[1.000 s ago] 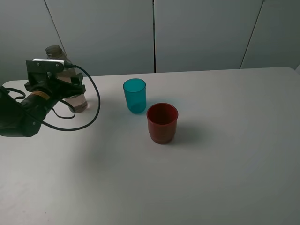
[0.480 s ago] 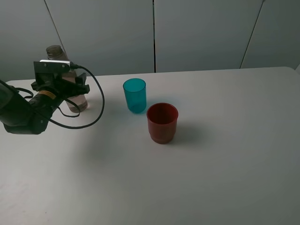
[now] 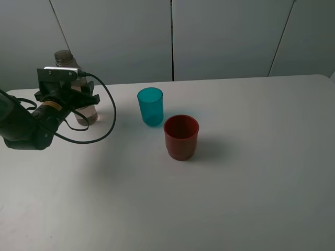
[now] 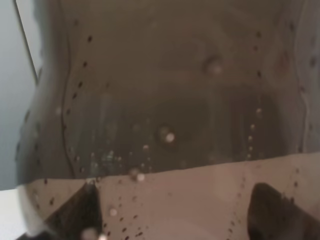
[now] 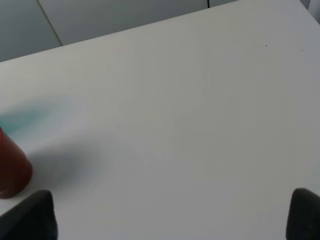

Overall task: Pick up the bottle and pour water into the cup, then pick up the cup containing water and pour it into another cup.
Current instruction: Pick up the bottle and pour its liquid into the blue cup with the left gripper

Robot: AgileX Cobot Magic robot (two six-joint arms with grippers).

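The bottle (image 4: 165,100) is clear smoky plastic, beaded with droplets; the teal tumbler (image 3: 151,109) is translucent plastic, the red cup (image 3: 181,138) opaque and smooth, the table (image 3: 251,172) matt.

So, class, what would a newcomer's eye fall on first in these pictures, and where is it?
Two bright cups stand near the middle of the high view: the teal cup is upright, just behind and left of the wider red cup. At far left, the left gripper is closed around the tall smoky bottle, which fills the left wrist view.
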